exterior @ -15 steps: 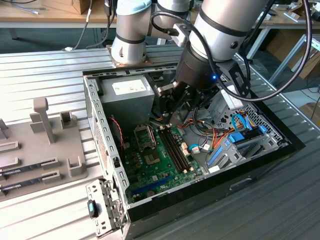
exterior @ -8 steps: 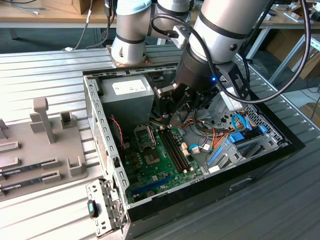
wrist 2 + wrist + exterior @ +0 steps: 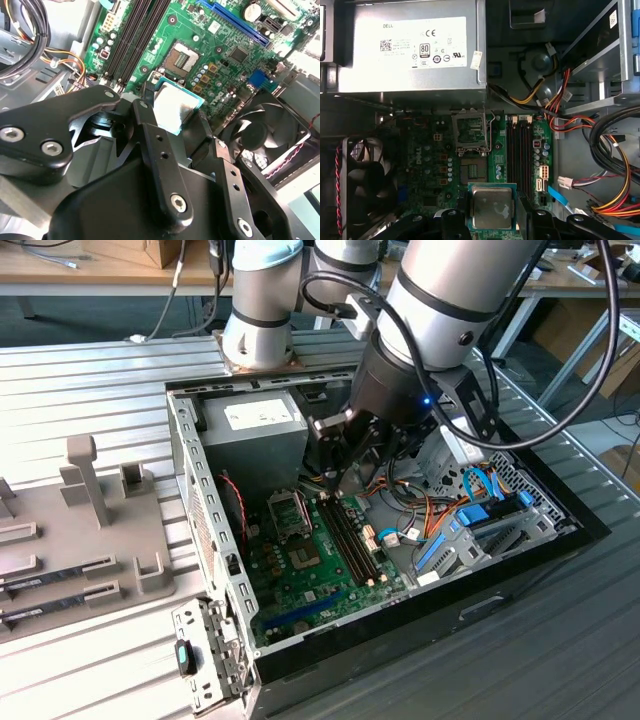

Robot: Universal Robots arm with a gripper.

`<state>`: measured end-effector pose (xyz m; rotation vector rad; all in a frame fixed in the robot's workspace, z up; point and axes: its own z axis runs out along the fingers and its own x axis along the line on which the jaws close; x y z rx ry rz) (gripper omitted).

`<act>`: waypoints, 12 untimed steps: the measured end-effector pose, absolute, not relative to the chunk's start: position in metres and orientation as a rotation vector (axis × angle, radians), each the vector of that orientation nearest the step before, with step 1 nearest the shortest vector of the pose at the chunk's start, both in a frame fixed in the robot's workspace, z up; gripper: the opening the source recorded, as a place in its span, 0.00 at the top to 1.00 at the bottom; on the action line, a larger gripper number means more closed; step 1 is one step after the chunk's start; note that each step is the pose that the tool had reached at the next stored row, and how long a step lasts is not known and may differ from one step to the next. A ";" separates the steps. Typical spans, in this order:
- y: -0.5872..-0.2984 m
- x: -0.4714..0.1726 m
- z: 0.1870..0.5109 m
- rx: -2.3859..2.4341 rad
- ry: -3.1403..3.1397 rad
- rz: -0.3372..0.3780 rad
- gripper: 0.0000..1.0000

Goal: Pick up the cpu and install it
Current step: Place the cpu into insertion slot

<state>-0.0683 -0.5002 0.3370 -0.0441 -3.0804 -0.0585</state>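
Observation:
My gripper (image 3: 340, 480) hangs inside the open computer case, above the green motherboard (image 3: 330, 575). It is shut on the cpu (image 3: 491, 207), a flat square chip with a pale silvery top and a teal edge. In both wrist views the black fingers (image 3: 522, 210) press on two opposite sides of the cpu (image 3: 172, 107). The chip is held up off the board, near the memory slots (image 3: 520, 147). The bare socket (image 3: 474, 171) lies a little way off, its metal frame (image 3: 470, 130) swung up. The same socket (image 3: 184, 59) appears in the second wrist view.
A grey power supply (image 3: 410, 45) fills the case's back corner. A black fan (image 3: 362, 175) sits beside the board. Bundles of coloured cables (image 3: 615, 170) and blue drive brackets (image 3: 475, 525) crowd the other side. A grey fixture plate (image 3: 70, 530) lies outside the case.

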 end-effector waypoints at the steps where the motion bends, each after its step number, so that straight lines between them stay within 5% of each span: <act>1: -0.500 -0.068 0.336 -0.044 -3.080 -0.058 0.53; 12: -0.500 -0.068 0.331 -0.044 -3.080 -0.058 0.53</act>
